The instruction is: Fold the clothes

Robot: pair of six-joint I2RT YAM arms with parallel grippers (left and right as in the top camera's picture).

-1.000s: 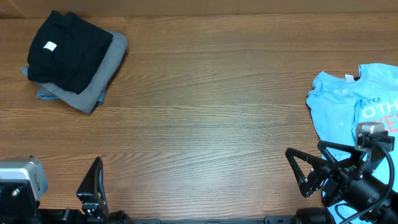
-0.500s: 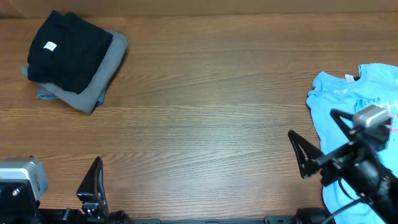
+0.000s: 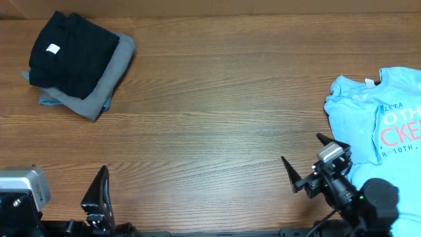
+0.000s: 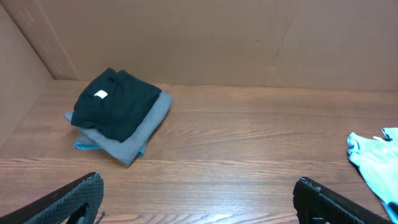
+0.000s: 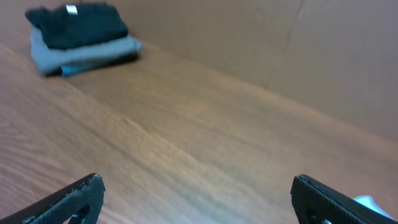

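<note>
Bench point(image 3: 217, 118) carries the folded stack point(image 3: 75, 59), blue tee point(image 3: 368, 118) unfolded far right of it, and the right end effector point(image 3: 301, 148), released, has swung off the tee stackward, so no fold has begun; left end effector point(image 4: 196, 183) also released.

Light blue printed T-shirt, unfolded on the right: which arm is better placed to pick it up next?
Right. The right hand, open and empty, hovers just left of the light blue printed T-shirt. The left hand, also open, sits across the wooden table, a long reach away.
</note>
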